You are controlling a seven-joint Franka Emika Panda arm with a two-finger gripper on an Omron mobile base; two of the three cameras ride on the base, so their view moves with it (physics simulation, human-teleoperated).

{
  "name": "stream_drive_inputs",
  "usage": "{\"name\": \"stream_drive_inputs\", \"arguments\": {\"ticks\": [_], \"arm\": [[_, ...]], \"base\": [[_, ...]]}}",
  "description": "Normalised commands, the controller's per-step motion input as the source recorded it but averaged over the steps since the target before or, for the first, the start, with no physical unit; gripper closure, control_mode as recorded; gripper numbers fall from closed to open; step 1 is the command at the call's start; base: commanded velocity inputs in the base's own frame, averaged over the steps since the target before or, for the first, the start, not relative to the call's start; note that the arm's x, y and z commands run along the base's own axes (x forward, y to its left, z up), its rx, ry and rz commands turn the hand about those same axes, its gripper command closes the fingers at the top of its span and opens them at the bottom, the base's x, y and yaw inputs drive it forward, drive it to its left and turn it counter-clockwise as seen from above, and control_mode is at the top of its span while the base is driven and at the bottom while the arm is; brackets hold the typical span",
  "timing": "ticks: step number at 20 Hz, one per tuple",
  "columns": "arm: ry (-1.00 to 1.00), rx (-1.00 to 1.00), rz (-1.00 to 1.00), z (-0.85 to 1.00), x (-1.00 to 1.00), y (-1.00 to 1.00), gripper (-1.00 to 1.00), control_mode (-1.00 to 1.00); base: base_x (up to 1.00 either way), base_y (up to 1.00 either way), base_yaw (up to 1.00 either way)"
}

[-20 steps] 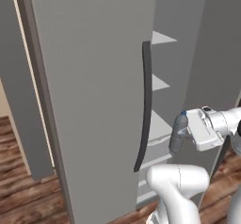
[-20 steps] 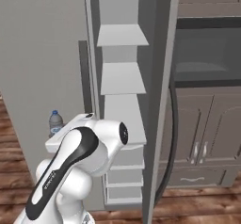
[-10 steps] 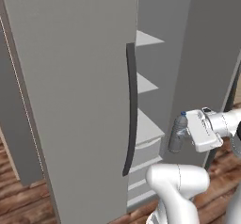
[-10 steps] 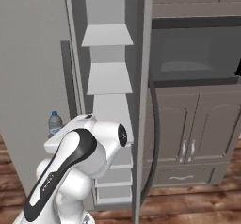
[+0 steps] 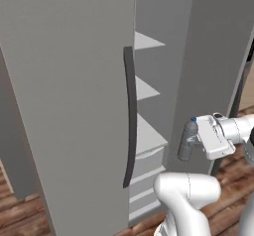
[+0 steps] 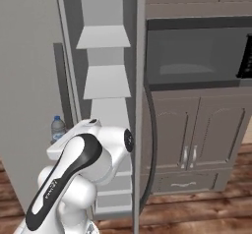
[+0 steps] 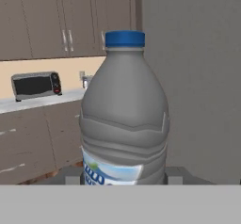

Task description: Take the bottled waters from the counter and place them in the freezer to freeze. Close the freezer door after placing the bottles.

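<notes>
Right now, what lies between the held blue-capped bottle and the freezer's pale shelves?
Nothing: in the left base view, the grey blue-capped plastic bottle in the gripper faces the pale freezer shelves across bare space.

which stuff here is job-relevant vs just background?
Job:
- grey see-through blue-capped plastic bottle, gripped by the claw
- tall grey freezer, pale shelves
- open grey freezer door with dark bar handle

Background:
- black-glass built-in microwave
- silver toaster
- grey-brown cabinets
</notes>
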Motion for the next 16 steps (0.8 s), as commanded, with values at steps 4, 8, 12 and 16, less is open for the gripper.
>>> {"name": "stream_drive_inputs", "arguments": {"ticks": [4,8,12,16], "arm": [[0.00,0.00,0.00,0.00,0.00,0.00,1.00,1.00],[0.00,0.00,0.00,0.00,0.00,0.00,1.00,1.00],[0.00,0.00,0.00,0.00,0.00,0.00,1.00,1.00],[0.00,0.00,0.00,0.00,0.00,0.00,1.00,1.00]], "base": [[0.27,-0.01,-0.01],[0.35,-0.18,0.00],[0.40,-0.26,0.00],[0.34,-0.24,0.00]]}}
